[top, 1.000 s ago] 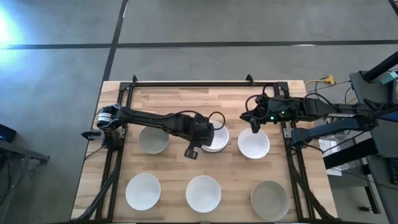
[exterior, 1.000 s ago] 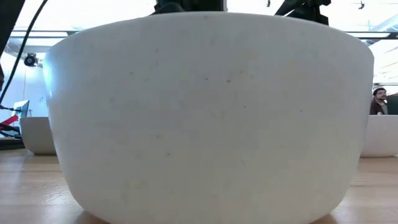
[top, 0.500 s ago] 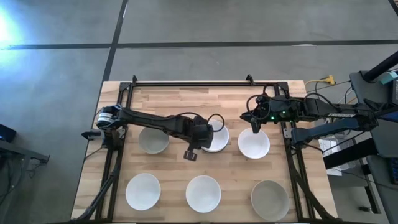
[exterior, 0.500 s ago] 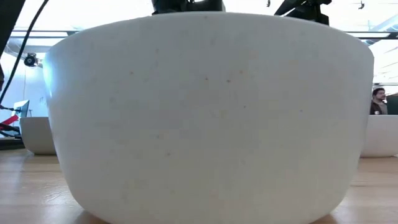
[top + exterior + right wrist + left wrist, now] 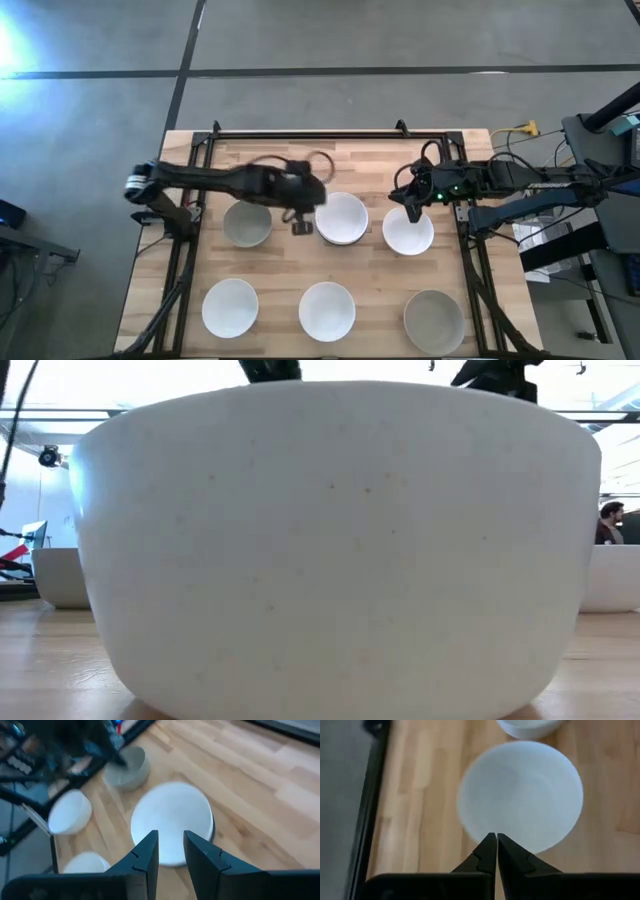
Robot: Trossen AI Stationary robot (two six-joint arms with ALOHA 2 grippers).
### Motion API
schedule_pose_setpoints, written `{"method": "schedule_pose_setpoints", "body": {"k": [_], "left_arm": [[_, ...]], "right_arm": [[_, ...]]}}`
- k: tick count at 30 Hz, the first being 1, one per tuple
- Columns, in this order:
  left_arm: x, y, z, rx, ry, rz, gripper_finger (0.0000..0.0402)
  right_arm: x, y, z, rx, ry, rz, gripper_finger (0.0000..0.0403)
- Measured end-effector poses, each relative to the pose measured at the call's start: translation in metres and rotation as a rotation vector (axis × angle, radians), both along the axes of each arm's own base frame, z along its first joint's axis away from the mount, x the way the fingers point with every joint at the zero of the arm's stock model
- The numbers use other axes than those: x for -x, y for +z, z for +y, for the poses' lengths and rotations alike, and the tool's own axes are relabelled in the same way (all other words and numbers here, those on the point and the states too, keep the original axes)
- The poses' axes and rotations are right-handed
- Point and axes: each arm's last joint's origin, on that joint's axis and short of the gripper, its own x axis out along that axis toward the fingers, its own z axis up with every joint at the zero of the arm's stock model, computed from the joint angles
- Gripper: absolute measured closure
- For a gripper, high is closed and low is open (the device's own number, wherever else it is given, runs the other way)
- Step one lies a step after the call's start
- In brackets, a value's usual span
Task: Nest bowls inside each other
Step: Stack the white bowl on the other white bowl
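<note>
Six places on the wooden table hold bowls. The far row has a grey-beige bowl, a white bowl with a second rim showing beneath it, and a white bowl. The near row has two white bowls and a grey-beige bowl. My left gripper is shut on nothing, in the air between the grey-beige bowl and the middle white bowl. My right gripper hangs open above the far rim of the right white bowl.
A black rail frame runs along the table's far edge and down both sides. In the low view the near middle bowl fills almost the whole picture. A person stands in the room beyond. Bare wood lies between the two rows.
My left gripper, still shut, has pulled back from the left side of the middle white bowl toward the table's left and far edge. It has risen and rolled a little, and the whole bowl now shows. The bowls have kept still, and my right gripper has shifted slightly.
</note>
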Motion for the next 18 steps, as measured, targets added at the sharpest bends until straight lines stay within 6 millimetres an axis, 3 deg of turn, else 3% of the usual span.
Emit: {"method": "schedule_pose_setpoints", "body": {"k": [4,9,13,18], "left_arm": [[0.04,0.009,0.009,0.053,0.088,-0.072,0.0402],[0.078,-0.003,0.008,0.188,0.131,-0.215,0.0401],[0.078,-0.024,0.006,0.387,0.12,-0.459,0.0401],[0.066,-0.073,0.009,0.469,0.146,-0.645,0.0401]], "right_arm": [[0.004,-0.012,0.004,-0.037,-0.033,0.064,0.0317],[0.008,-0.029,0.005,-0.075,-0.082,0.134,0.0316],[0.005,-0.034,0.005,-0.073,-0.101,0.128,0.0316],[0.003,-0.032,0.004,-0.061,-0.096,0.09,0.0316]]}}
